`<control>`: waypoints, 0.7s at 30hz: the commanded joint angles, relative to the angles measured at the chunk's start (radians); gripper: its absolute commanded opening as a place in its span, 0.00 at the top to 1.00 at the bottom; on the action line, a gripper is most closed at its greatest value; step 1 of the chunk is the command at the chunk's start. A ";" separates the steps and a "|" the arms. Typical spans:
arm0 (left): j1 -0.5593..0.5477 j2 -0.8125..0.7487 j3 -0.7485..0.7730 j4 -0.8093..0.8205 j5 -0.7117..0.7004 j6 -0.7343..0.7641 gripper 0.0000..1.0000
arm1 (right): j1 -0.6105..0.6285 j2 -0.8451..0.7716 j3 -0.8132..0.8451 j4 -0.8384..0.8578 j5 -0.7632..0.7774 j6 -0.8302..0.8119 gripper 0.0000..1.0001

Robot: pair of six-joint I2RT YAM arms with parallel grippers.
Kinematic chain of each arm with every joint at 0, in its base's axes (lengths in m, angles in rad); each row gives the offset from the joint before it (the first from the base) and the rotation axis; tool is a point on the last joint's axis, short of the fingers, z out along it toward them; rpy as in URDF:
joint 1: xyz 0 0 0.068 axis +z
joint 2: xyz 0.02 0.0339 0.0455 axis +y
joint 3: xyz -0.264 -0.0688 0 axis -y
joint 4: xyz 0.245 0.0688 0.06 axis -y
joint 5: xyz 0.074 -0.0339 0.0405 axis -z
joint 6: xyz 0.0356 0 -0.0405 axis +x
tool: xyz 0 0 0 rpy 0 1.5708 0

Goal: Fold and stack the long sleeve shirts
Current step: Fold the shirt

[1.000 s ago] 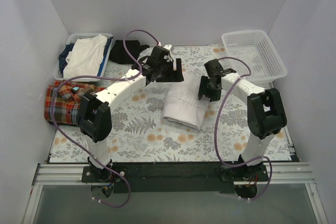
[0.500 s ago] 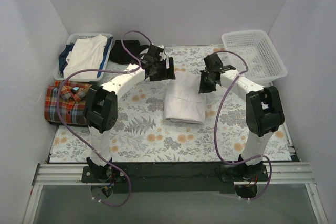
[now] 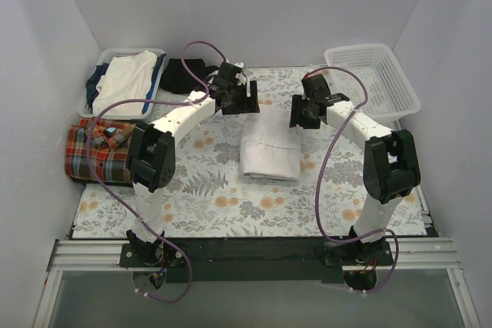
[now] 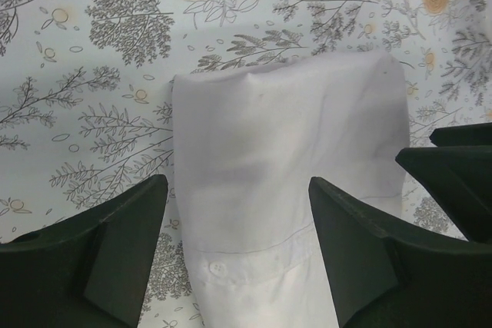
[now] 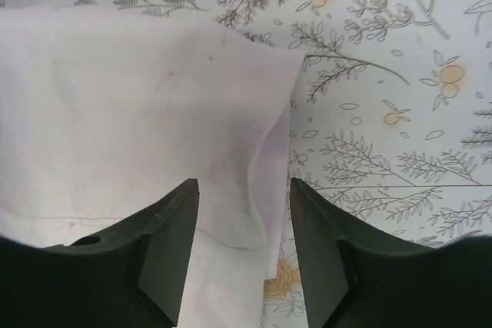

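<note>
Plain white walls [image 3: 261,5] close in the worktop [image 3: 200,197], which is covered in a floral print. The white shirt [image 3: 269,150] lies folded at the worktop's middle. A second ago it sat skewed; now it lies square, so this fold looks finished. The plaid shirt [image 3: 96,150] rests well to the white shirt's left, loosely laid, and probably comes next, with stacking after. An empty basket [image 3: 407,104] stands beyond the white shirt on its right. The left pincer [image 4: 234,205] and right pincer [image 5: 244,197] have drawn back over the white shirt's far edge, jaws wide, gripping nothing.
</note>
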 commanded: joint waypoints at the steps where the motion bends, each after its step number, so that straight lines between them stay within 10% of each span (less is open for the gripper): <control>1: 0.001 -0.040 0.055 0.059 0.095 0.031 0.26 | 0.024 -0.068 0.086 -0.035 0.106 0.000 0.40; 8: 0.003 0.079 0.130 0.077 0.314 -0.004 0.28 | 0.153 -0.137 0.055 -0.067 0.051 -0.019 0.42; 21: 0.006 0.251 0.138 0.086 0.209 -0.034 0.30 | 0.310 -0.129 -0.095 0.023 -0.178 -0.085 0.45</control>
